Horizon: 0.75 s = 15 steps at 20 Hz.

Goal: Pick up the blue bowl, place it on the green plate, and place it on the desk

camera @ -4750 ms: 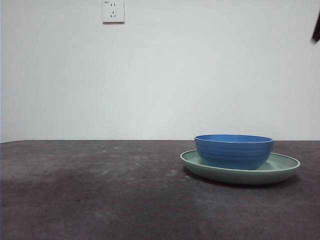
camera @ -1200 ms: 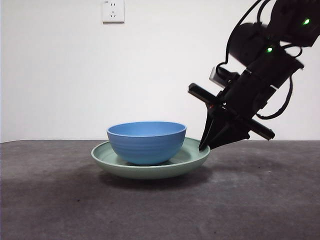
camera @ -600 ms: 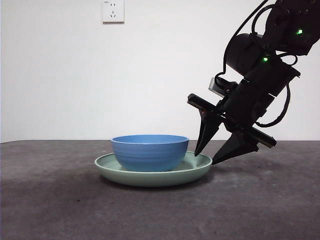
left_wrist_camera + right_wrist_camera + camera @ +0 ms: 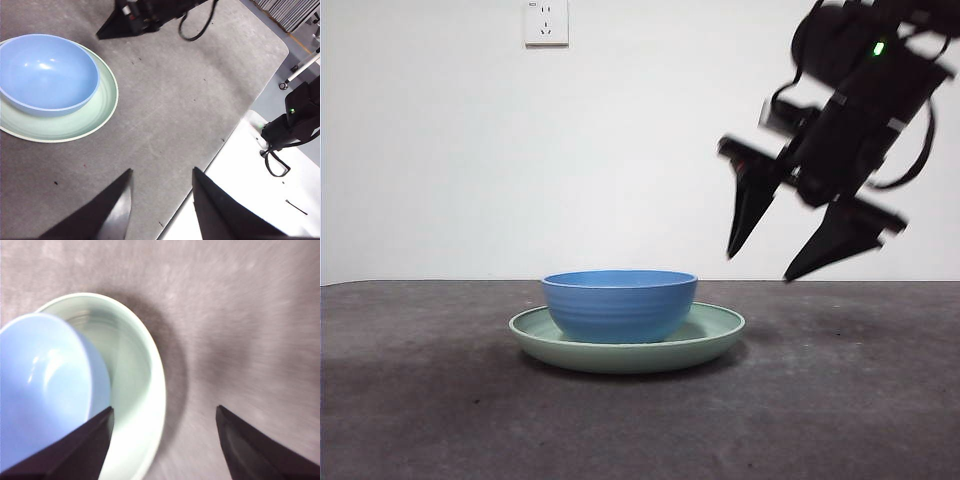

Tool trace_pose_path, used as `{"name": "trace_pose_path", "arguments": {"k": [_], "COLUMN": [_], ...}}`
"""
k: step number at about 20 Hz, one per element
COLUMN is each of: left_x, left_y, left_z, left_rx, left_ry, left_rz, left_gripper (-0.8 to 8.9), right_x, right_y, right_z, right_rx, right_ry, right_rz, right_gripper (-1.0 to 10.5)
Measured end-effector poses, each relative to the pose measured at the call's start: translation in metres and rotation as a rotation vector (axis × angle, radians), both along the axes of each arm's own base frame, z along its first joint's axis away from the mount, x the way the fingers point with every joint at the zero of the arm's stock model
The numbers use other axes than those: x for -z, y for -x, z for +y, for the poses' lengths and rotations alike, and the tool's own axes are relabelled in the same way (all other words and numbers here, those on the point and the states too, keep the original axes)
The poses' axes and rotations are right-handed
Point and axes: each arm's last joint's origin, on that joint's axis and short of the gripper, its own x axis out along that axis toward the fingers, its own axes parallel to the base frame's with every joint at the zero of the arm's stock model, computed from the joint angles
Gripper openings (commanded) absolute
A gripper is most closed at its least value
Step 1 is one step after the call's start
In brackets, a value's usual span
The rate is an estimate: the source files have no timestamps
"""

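The blue bowl [image 4: 620, 305] sits inside the green plate [image 4: 715, 333], and both rest flat on the desk [image 4: 840, 400] near its middle. My right gripper [image 4: 760, 266] hangs open in the air above and to the right of the plate's rim, touching nothing. Its wrist view looks down on the bowl [image 4: 45, 390] and the plate [image 4: 142, 385], with the right gripper [image 4: 164, 410] spread wide above the rim. My left gripper [image 4: 162, 171] is open and empty, well away from the bowl [image 4: 45, 72] and plate [image 4: 102, 107], near the desk's edge.
A white wall socket [image 4: 547, 22] is high on the back wall. In the left wrist view the desk ends at a rounded edge, beyond which lie a white surface [image 4: 250, 170] and a black device with a green light [image 4: 295, 120].
The right gripper, shut at the plate's rim a second ago, opened and has now risen clear. The plate, carried left from its earlier spot, has settled flat with the bowl.
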Motion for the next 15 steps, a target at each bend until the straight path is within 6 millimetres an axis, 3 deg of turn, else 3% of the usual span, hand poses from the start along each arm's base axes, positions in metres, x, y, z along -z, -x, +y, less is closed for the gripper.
{"name": "trace_pose_path", "arguments": {"k": [4, 10, 15], "left_x": [0.000, 0.000, 0.000], "left_y": [0.000, 0.000, 0.000], "left_z": [0.000, 0.000, 0.000], "left_rx": [0.000, 0.000, 0.000], "left_ry": [0.000, 0.000, 0.000], "left_rz": [0.000, 0.000, 0.000], "left_gripper": [1.87, 1.86, 1.86], "right_x": [-0.042, -0.093, -0.111], "right_y": [0.031, 0.103, 0.148], "right_z": [-0.009, -0.014, -0.022], "right_rx": [-0.075, -0.288, -0.390], "right_ry": [0.028, 0.017, 0.005], "right_rz": [-0.087, -0.163, -0.180], "right_gripper": [3.2, 3.2, 3.2]}}
